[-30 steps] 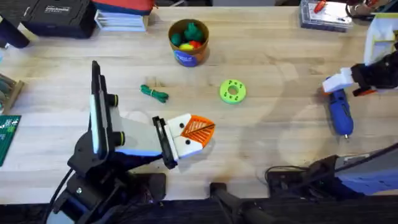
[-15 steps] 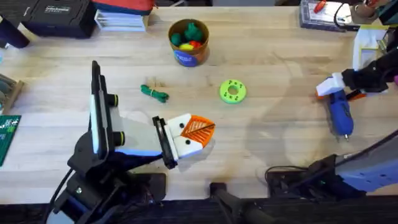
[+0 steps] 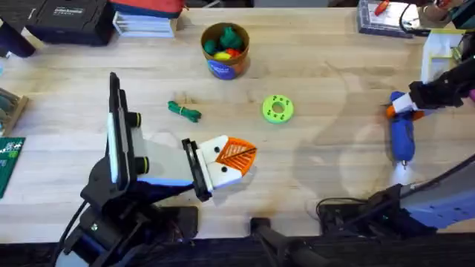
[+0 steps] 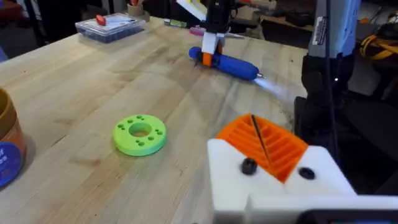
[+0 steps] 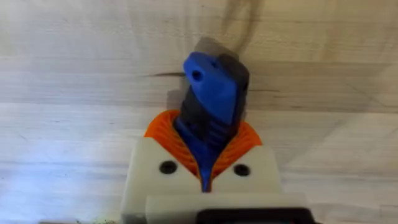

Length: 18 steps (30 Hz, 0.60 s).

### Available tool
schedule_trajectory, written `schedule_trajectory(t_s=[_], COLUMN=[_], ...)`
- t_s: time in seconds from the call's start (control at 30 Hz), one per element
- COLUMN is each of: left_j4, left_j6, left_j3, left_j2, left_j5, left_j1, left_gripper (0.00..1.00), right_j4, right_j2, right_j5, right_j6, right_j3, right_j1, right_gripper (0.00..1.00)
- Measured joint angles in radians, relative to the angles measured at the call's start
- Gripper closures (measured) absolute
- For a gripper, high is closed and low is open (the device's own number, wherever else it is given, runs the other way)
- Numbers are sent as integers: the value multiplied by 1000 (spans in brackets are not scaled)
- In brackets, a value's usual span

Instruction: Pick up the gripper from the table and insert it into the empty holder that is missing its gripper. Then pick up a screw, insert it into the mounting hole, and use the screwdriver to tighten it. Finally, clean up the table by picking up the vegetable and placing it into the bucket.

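The blue screwdriver (image 3: pixel 401 136) lies at the table's right side, its tip glowing toward the front edge. My right gripper (image 3: pixel 406 107) is shut on its rear end; in the right wrist view the orange pads (image 5: pixel 163 132) squeeze the blue screwdriver body (image 5: pixel 214 99). From the left wrist view I see the screwdriver (image 4: pixel 229 63) and the right gripper (image 4: pixel 211 45) far off. My left gripper (image 3: pixel 236 156) rests near the front middle, shut, its white and orange fingers (image 4: pixel 283 152) holding nothing. The green vegetable (image 3: pixel 184 111) lies left of centre. The bucket (image 3: pixel 225 52) stands at the back. A loose gripper part is out of view.
A lime-green disc with holes (image 3: pixel 278 109) lies between the vegetable and the screwdriver. Boxes and a black case (image 3: pixel 67 18) line the back edge. A clear box (image 3: pixel 387 16) sits at the back right and a green circuit board (image 3: pixel 9 159) at the far left.
My right gripper has slid over the screwdriver's rear end and shut on it. The screwdriver has straightened a little and its tip now glows. The left arm is still.
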Motion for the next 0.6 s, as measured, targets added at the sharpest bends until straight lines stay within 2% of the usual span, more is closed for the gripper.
schedule_trajectory(t_s=[0.33, 0.6], left_j4=[0, 0], left_j6=[0, 0], left_j3=[0, 0], left_j2=[0, 0], left_j5=[0, 0], left_j1=[0, 0], left_gripper=[991, 991], right_j4=[8, 63], right_j2=[-26, -221], right_j5=[0, 0], right_j6=[13, 81], right_j3=[0, 4], right_j1=[0, 0], right_gripper=[970, 970])
